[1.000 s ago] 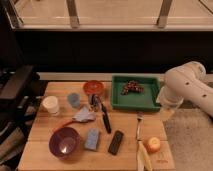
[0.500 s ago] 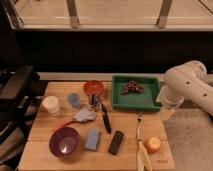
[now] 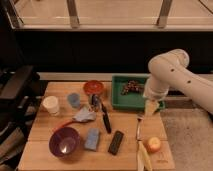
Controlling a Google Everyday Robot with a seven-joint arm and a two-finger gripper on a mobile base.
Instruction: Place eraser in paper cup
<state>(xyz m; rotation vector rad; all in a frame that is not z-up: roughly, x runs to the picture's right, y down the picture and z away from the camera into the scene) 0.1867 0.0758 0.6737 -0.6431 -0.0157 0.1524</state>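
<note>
From the gripper [image 3: 151,109] beside the green tray [image 3: 125,103], only the fork [image 3: 138,126] stands before the eraser [image 3: 116,142]

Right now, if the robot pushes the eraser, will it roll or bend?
Probably neither: the eraser is a flat block, likely stiff. Lying flat on the table, it should slide. The gripper hangs by the green tray.

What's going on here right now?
The robot's one arm reaches in from the right. Its gripper hangs open and empty over the right end of the green tray. The eraser lies untouched on the wooden table near the front edge, just right of the blue-grey sponge. The paper cup stands upright at the table's left side, well away from both. Nothing has been picked up yet.
</note>
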